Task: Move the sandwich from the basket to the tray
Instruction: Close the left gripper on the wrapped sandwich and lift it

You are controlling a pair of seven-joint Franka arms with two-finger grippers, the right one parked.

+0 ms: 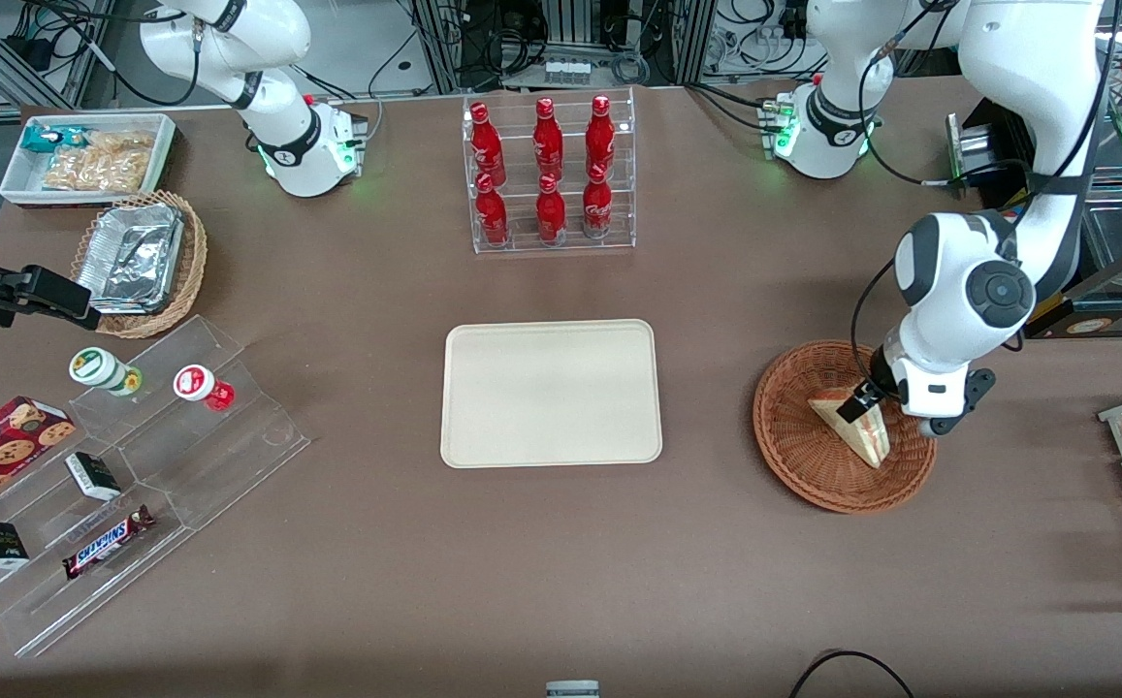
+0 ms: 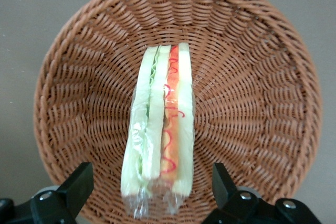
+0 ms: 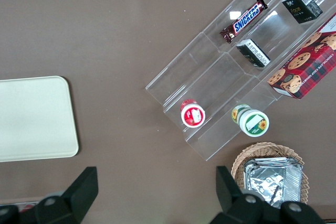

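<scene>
- Your gripper (image 1: 869, 407) hangs low over the basket (image 1: 793, 441), right above the sandwich (image 1: 861, 436). In the wrist view its two fingers (image 2: 79, 184) stand wide apart, one on each side of the wedge's near end, touching neither side and holding nothing.
- The sandwich lies inside the basket, wrapped in clear film, its cut edge turned up so you see pale bread with green, orange and red filling in stripes (image 2: 163, 129). It rests across the basket's middle toward the 3 o'clock part of the bowl as the front camera sees it.
- The basket (image 2: 252, 51) sits on the brown table toward the working arm's end, at 3 o'clock from the tray (image 1: 551, 393) and well apart from it.
- The tray lies flat at the table's middle with nothing on it.
- At 12 o'clock from the tray stands a clear rack of red bottles (image 1: 549, 170).
</scene>
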